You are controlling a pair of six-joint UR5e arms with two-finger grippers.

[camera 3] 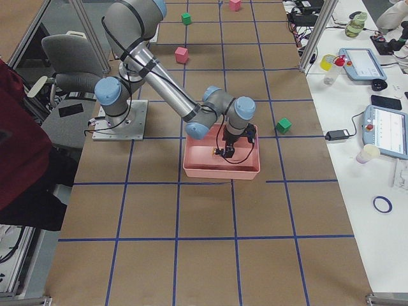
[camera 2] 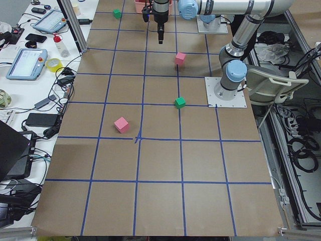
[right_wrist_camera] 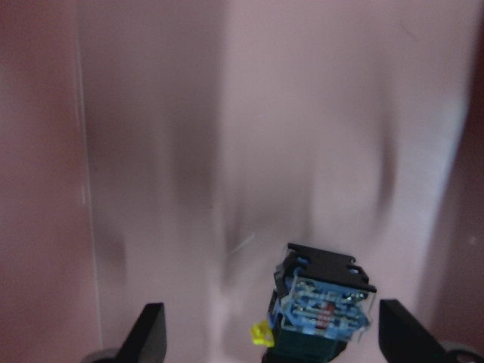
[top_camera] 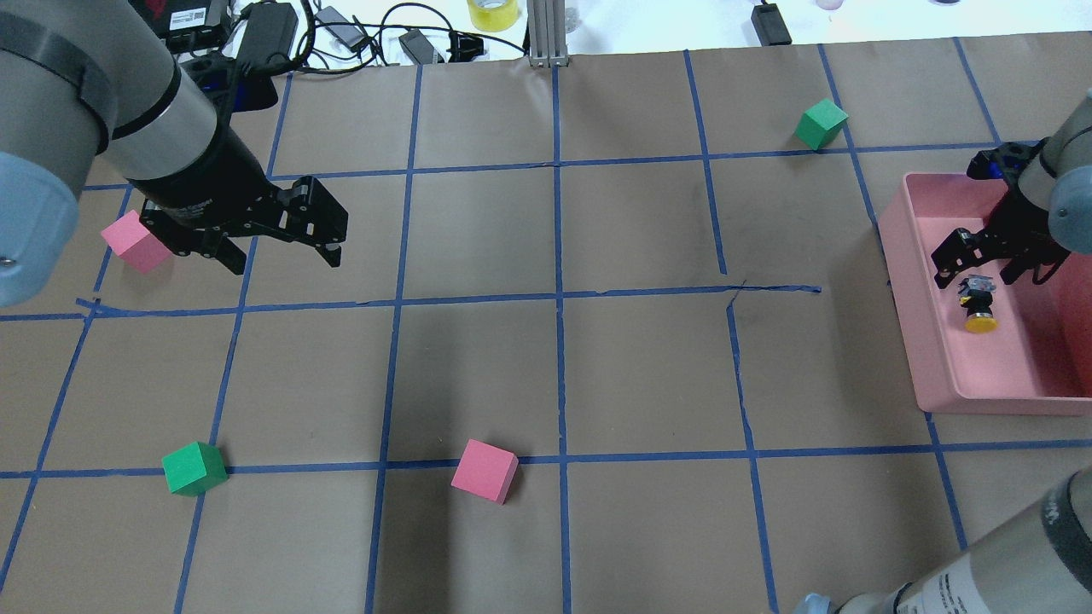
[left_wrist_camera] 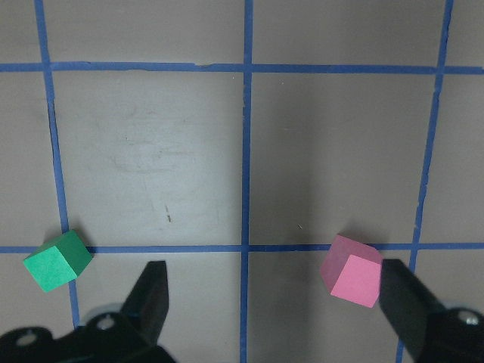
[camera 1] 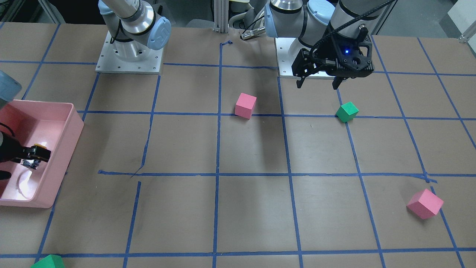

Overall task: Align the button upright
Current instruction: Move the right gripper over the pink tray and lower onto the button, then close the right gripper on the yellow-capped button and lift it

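The small push button with a round yellow cap, a black body and a blue and white end is inside the shallow pink plastic tray. The tray sits at the right end of the brown paper table top, which has blue tape lines making squares on it. The button is tipped over, not standing up. Its yellow cap points toward the robot's edge of the table. Its blue and white end points toward the far edge.

The right gripper reaches down into the tray, right by the button. Its two black fingers are spread wide apart. The button is in the gap between them, and in the wrist view neither finger touches it. This gripper has hold of nothing.

The left gripper hangs in the air over the left half of the table. Its fingers are spread wide too, with nothing between them.

A pink block sits on the robot's side of the table, about halfway between the two ends. A green block sits on that same side, closer to the left end. A second pink block is near the left end. A second green block is near the far edge, toward the right end.
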